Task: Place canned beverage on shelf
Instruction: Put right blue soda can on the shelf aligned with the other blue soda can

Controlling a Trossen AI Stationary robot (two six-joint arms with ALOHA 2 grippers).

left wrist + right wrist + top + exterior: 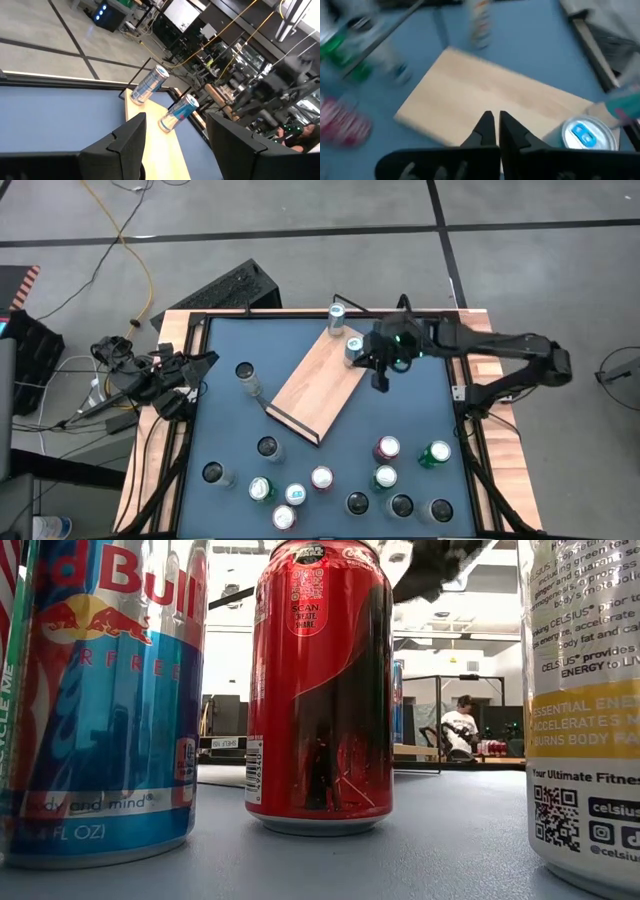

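The shelf (315, 385), a light-wood board with a dark lip and a thin black wire rail, lies flat and aslant on the blue table. Two silver-and-blue cans stand on its far end, one at the corner (337, 315) and one nearer the middle (354, 350). My right gripper (380, 380) hovers shut above the board's right edge, and in the right wrist view it (494, 125) has the nearer can (585, 135) just beside it. My left gripper (175, 145) waits open at the table's left edge, facing the shelf (150, 132).
Several more cans stand on the table's near half, among them a red one (388, 447) and a green one (437, 452). One can (247, 375) stands left of the shelf. Close to the low camera are a red can (320, 690) and a Red Bull can (100, 700).
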